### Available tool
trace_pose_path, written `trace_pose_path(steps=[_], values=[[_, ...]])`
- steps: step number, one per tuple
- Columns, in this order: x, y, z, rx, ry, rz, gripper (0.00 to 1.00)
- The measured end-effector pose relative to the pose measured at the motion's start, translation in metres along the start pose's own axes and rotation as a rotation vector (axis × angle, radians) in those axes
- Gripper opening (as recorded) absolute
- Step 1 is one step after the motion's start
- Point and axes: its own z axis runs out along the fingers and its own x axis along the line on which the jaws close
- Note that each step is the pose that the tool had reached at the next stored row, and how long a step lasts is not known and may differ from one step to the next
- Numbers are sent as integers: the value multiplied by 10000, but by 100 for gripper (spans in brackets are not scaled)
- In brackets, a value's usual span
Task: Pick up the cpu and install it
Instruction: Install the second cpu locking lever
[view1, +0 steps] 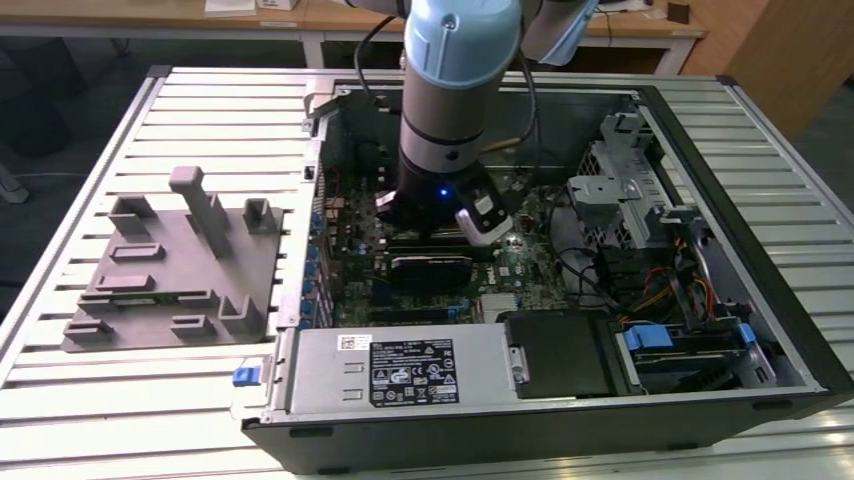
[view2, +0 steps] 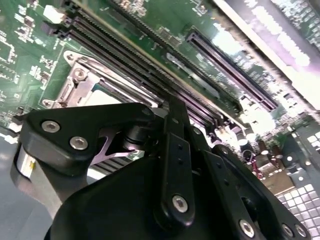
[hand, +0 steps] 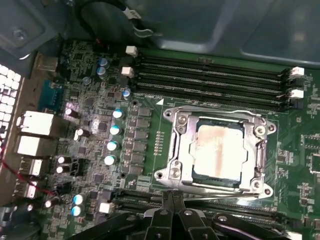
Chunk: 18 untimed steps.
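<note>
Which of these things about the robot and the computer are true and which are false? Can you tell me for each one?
1. The cpu sits inside the metal socket frame on the motherboard. True.
2. The gripper is holding the cpu up in the air. False: in the first wrist view the cpu lies in the socket frame, and the gripper's tips are at the frame's edge, beside it.
3. The arm reaches down into the open computer case. True.
4. The grey plastic fixture is inside the computer case. False: it lies on the slatted table, outside the case, at the exterior view's left.
5. The cpu's top is bright green. False: it is pale silver with a brownish smear.
</note>
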Motion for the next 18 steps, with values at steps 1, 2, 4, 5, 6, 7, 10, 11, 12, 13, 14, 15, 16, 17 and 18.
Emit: trace_pose_path(steps=[1,2,4,5,6,7,10,11,12,13,14,15,16,17,18], values=[[13,-4,1,-6,-1,-1,11],[22,-6,3,-15,-2,-1,11],[31,-6,13,-54,-8,-3,11],[36,-6,18,-76,-10,-3,11],[41,-7,24,-102,-14,-4,11],[45,-8,31,-131,-18,-6,11],[56,-10,49,-229,-31,-14,11],[57,-10,53,-274,-37,-17,11],[60,-10,57,-329,-43,-20,11],[61,-10,58,-380,-48,-22,11],[62,-11,60,-430,-54,-25,11],[62,-11,62,-475,-59,-27,11],[64,-11,64,-516,-64,-29,11],[65,-11,66,-549,-68,-31,11],[67,-11,68,-579,-71,-35,11]])
